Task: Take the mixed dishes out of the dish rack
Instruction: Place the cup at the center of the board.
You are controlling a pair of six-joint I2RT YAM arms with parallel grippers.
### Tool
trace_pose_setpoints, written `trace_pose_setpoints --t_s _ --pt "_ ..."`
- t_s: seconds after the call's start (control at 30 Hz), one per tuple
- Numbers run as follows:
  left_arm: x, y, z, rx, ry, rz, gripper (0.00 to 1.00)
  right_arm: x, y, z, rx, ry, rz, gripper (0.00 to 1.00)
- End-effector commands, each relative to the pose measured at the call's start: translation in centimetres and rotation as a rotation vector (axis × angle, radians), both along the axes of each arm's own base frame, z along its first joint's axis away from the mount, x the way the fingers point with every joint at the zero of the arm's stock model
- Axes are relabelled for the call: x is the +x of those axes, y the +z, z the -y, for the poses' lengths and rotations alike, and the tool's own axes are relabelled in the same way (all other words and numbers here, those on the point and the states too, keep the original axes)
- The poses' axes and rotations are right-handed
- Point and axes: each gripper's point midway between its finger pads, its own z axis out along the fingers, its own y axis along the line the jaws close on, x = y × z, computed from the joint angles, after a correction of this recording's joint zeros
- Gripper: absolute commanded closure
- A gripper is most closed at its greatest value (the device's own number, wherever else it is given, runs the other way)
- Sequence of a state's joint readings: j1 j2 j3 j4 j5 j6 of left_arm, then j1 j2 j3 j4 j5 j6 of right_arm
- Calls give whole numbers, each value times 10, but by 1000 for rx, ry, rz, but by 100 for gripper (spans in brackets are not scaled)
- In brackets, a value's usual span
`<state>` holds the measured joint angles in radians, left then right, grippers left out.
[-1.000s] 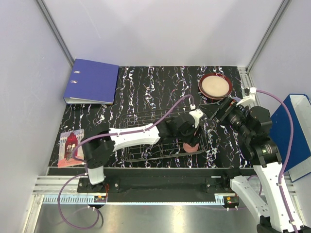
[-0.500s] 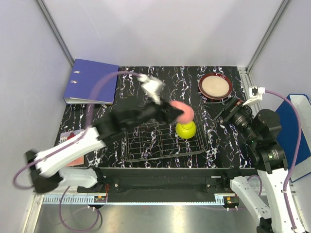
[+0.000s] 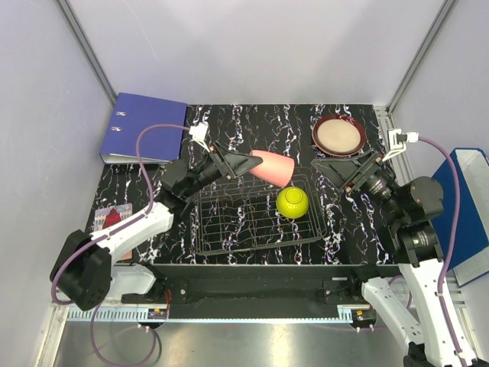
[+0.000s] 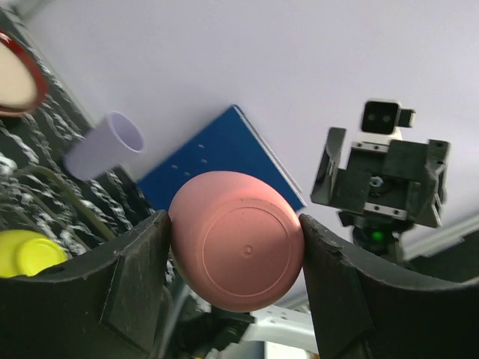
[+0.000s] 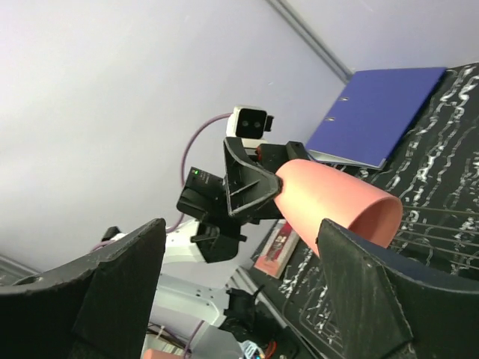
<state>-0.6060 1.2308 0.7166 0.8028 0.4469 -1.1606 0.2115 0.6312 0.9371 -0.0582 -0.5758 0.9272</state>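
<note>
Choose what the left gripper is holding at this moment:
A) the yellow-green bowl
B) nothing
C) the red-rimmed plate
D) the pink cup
D: the left gripper is shut on the pink cup, held in the air, while the yellow-green bowl sits in the dish rack and the red-rimmed plate lies apart on the table.

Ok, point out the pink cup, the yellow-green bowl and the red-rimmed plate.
pink cup (image 3: 273,167), top view, on its side wall.
yellow-green bowl (image 3: 293,202), top view, on its middle.
red-rimmed plate (image 3: 338,135), top view, on its beige centre.
</note>
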Motion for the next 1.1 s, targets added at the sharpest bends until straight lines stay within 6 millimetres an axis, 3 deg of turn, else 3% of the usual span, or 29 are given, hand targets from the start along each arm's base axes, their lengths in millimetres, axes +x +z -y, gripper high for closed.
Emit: trace_pose_setpoints --t_s 0.0,0.07,0.2,0.4,0.77,0.8,0.87,0.93,0.97,1.0,1.03,1.07 --pt "-42 82 -14 -248 -132 210 96 -13 20 -9 59 99 68 11" --pt "-41 83 -13 -260 -142 210 100 -10 17 -10 56 100 56 13" --pt "-39 87 -10 -269 -154 211 100 -4 0 -12 59 103 14 15" --pt "-37 82 -1 -262 -169 193 100 2 -8 -18 65 127 -11 17" --pt "-35 76 16 -267 -205 177 100 6 -20 -59 22 228 -48 22" --pt "-34 76 16 -267 -205 174 100 7 -24 -64 13 237 -62 25" --pt "-35 74 16 -264 -209 175 100 8 -29 -69 -2 232 -70 54" --pt "-37 75 15 -261 -209 184 100 11 -32 -67 -10 203 -78 72" --pt "-38 75 14 -259 -207 187 99 11 -32 -66 -13 195 -75 89" --pt "-37 73 14 -250 -201 181 95 10 -30 -63 -15 181 -70 95" --pt "-36 71 13 -238 -193 185 88 13 -32 -60 -28 149 -78 100" --pt "-36 74 9 -236 -183 196 53 10 -28 -55 -26 131 -65 100"
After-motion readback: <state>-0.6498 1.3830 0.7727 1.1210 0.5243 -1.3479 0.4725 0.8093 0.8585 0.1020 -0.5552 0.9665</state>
